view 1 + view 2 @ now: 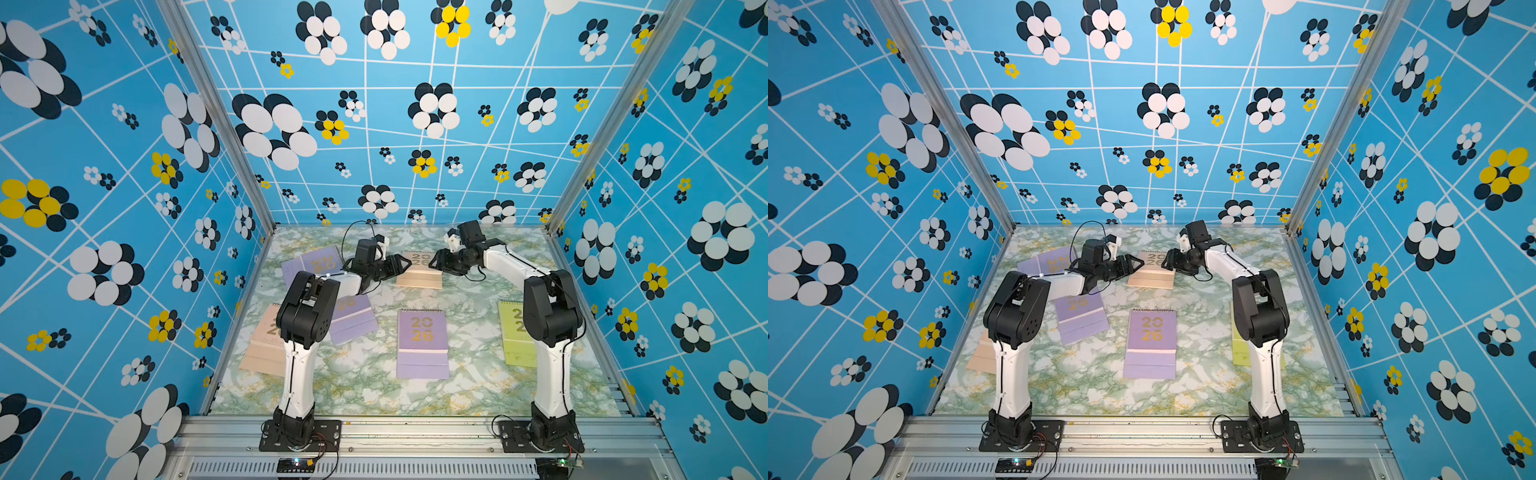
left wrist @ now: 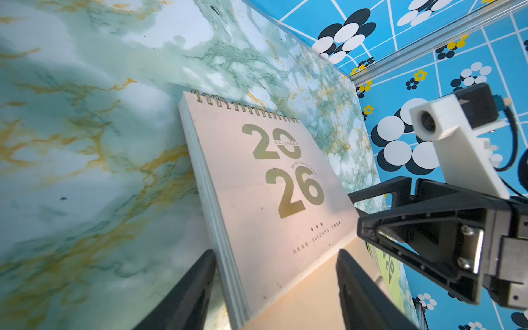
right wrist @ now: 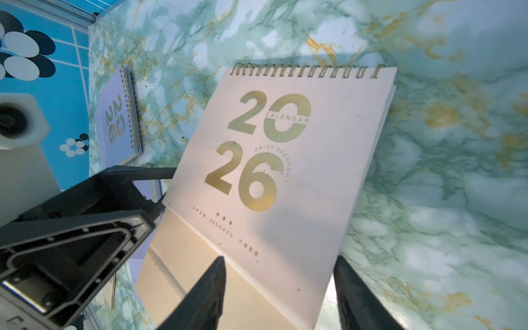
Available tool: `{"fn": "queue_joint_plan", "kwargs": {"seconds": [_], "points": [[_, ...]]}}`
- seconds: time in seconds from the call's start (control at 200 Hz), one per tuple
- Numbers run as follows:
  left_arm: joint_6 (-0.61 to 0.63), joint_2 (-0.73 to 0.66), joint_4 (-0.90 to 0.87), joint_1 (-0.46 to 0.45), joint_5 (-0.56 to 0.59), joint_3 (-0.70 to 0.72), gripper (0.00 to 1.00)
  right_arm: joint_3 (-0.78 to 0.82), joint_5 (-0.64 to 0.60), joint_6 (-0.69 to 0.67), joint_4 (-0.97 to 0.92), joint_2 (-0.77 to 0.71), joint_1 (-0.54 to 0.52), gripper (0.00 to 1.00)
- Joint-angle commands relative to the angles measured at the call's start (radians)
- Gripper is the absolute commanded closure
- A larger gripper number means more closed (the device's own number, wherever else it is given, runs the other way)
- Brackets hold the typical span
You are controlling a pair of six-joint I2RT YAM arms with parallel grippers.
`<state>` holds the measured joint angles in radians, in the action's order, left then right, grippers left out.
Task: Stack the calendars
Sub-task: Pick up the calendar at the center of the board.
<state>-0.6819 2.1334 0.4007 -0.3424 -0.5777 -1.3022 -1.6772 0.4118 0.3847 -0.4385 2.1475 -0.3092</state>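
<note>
Several spiral-bound "2026" calendars lie on the marble table. A peach-pink calendar [image 1: 419,276] [image 2: 257,185] [image 3: 285,171] is at the back centre with both grippers at it. My left gripper [image 1: 401,264] [image 2: 274,285] is open and straddles its left side edge. My right gripper [image 1: 434,262] [image 3: 280,285] is open and straddles its right side edge. Three lavender calendars lie at the back left [image 1: 311,262] [image 3: 117,125], under my left arm [image 1: 353,320] and in the middle [image 1: 422,345]. Another peach-pink calendar [image 1: 266,345] lies front left. A yellow-green calendar [image 1: 513,336] lies right, partly behind my right arm.
Blue flower-patterned walls [image 1: 124,249] close in the table on the left, back and right. An aluminium rail [image 1: 415,432] with both arm bases runs along the front. The two grippers face each other closely across the calendar.
</note>
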Motion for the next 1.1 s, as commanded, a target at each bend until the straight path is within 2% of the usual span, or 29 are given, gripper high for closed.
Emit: {"fn": "queue_joint_plan", "kwargs": {"seconds": [0.0, 0.525, 0.75, 1.094], "points": [[-0.002, -0.061, 0.052, -0.022, -0.077, 0.009, 0.32, 0.007, 0.03, -0.009, 0.003, 0.022, -0.019, 0.39], [-0.028, -0.064, 0.076, -0.018, -0.091, 0.024, 0.33, 0.041, 0.013, -0.017, 0.015, 0.064, -0.019, 0.4], [-0.025, -0.062, 0.069, -0.018, -0.111, 0.024, 0.4, 0.046, 0.032, -0.031, 0.039, 0.064, -0.019, 0.4], [0.013, -0.069, -0.001, -0.018, -0.153, 0.011, 0.44, 0.047, 0.044, -0.1, 0.048, 0.071, -0.02, 0.4]]}}
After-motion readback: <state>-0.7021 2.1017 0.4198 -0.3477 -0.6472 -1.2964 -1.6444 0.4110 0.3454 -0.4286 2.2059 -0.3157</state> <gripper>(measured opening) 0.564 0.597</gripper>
